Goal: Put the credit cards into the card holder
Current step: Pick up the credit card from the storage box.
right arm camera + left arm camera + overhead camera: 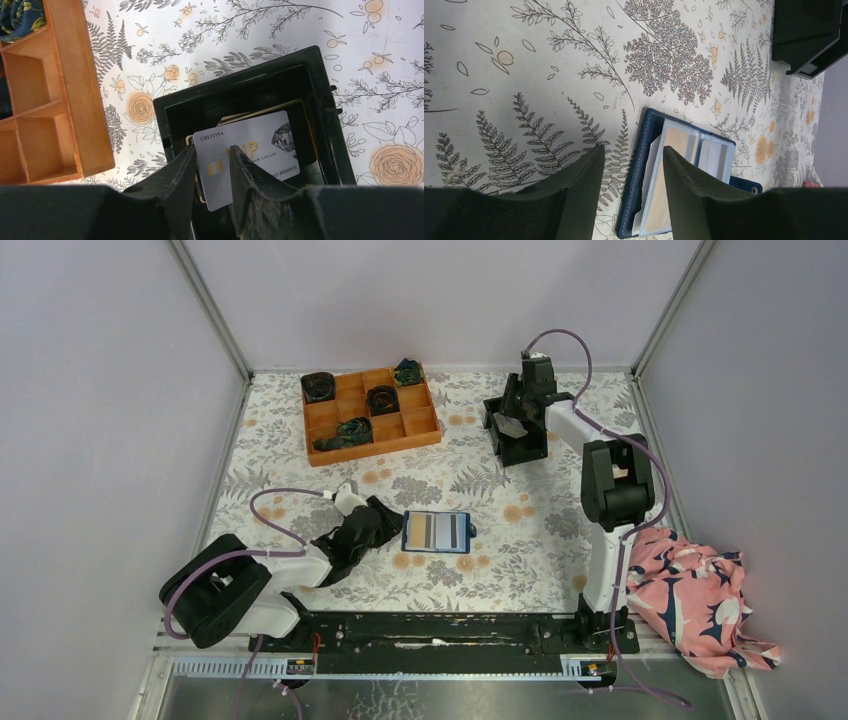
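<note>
Spreading between grey walls (100,390), floral cloth (530,550) lies under left tool (631,150) and right tool (211,150), both parted

Colours and prints.
The cloth (520,530) is white with grey ferns and orange blooms; wallet (640,160) navy, paler blue inside, its cards (655,215) seemingly tan and grey; bin (235,95) black, top card (260,135) silver, gold-lettered; tray (75,75) orange; rag (700,590) pink, navy and white.

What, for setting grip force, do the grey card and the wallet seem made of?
Grey card: probably smooth plastic, thin and flat, with printed lettering and a chip. Wallet: seemingly navy leather or imitation, stitched along its edge, with clear plastic sleeves inside.
</note>
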